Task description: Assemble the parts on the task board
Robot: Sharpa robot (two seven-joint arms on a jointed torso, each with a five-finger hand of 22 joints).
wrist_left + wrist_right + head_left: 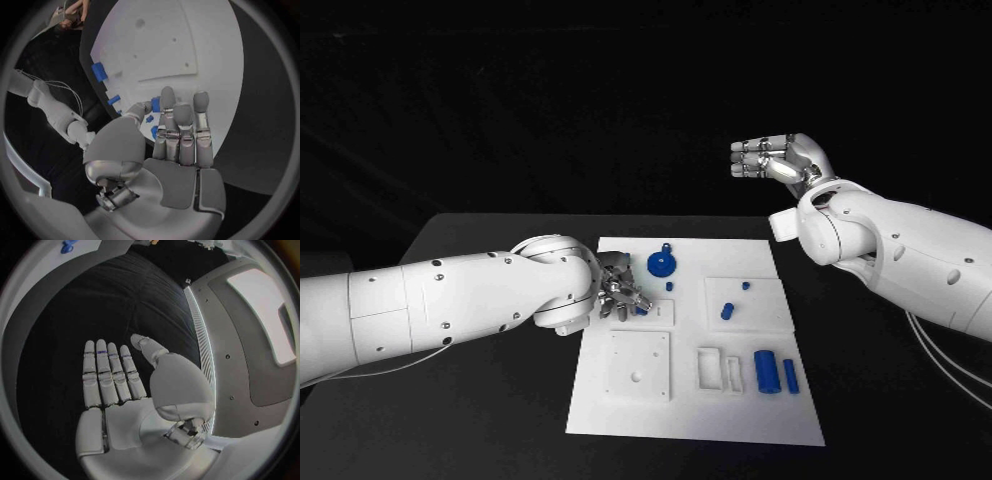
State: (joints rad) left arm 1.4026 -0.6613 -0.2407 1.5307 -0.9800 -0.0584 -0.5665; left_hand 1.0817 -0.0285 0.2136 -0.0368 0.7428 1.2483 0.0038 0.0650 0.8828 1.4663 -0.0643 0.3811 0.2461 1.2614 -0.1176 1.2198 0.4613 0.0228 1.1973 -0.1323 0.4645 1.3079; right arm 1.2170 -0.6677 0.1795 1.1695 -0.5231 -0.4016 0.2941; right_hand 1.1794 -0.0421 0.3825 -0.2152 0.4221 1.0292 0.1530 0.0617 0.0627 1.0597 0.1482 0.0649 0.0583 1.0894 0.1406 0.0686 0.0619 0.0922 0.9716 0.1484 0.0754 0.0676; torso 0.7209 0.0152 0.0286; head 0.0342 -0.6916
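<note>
Left hand point(620, 296), fingers closed on a small blue part point(642, 310) near the task board point(689, 420) left edge.

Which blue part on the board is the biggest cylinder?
The thick cylinder near the board's front right corner. It lies beside a much thinner blue rod, and the other blue parts are smaller or disc-shaped.
</note>
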